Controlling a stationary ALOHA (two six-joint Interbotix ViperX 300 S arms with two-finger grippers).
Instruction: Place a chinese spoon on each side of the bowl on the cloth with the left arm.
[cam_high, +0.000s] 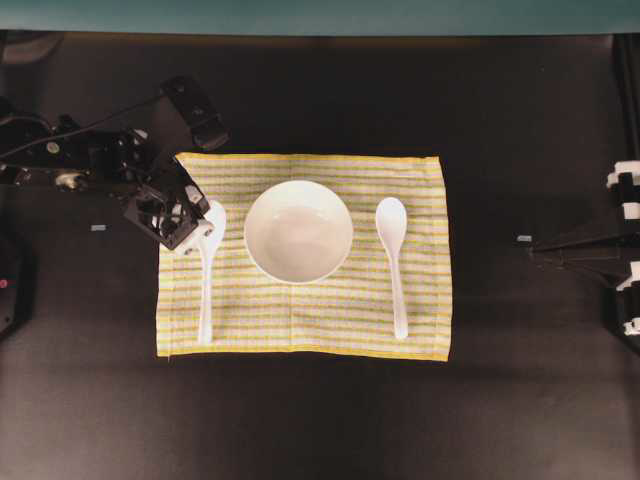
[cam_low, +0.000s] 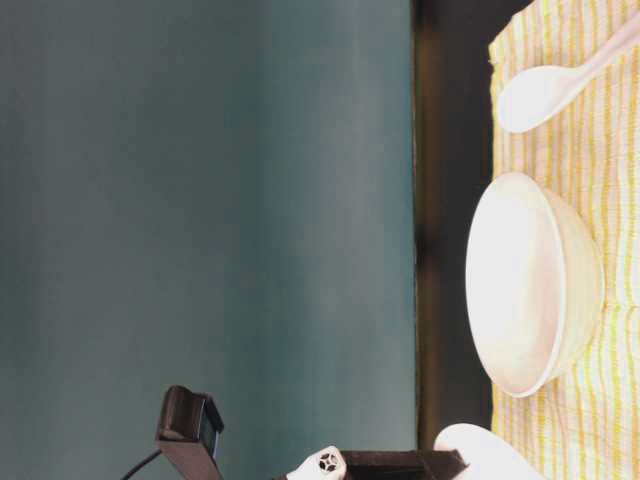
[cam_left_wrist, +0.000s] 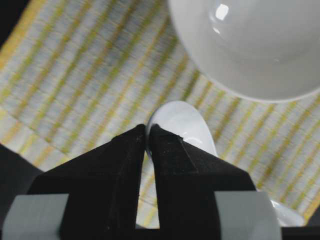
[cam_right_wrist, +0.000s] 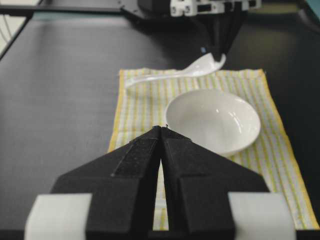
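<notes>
Closest to the lens, the left arm's black end effector (cam_left_wrist: 146, 134) is pinched almost shut on the rim of a glossy white chinese spoon's (cam_left_wrist: 182, 125) scoop, just beside the round, shallow white bowl (cam_high: 298, 230) on the yellow-striped cloth (cam_high: 310, 320). A second white spoon (cam_high: 393, 260) lies on the bowl's far side. The grip looks thin, though the contact is partly hidden; the spoon could drag askew on release. The right end effector (cam_right_wrist: 163, 128) is closed, empty.
</notes>
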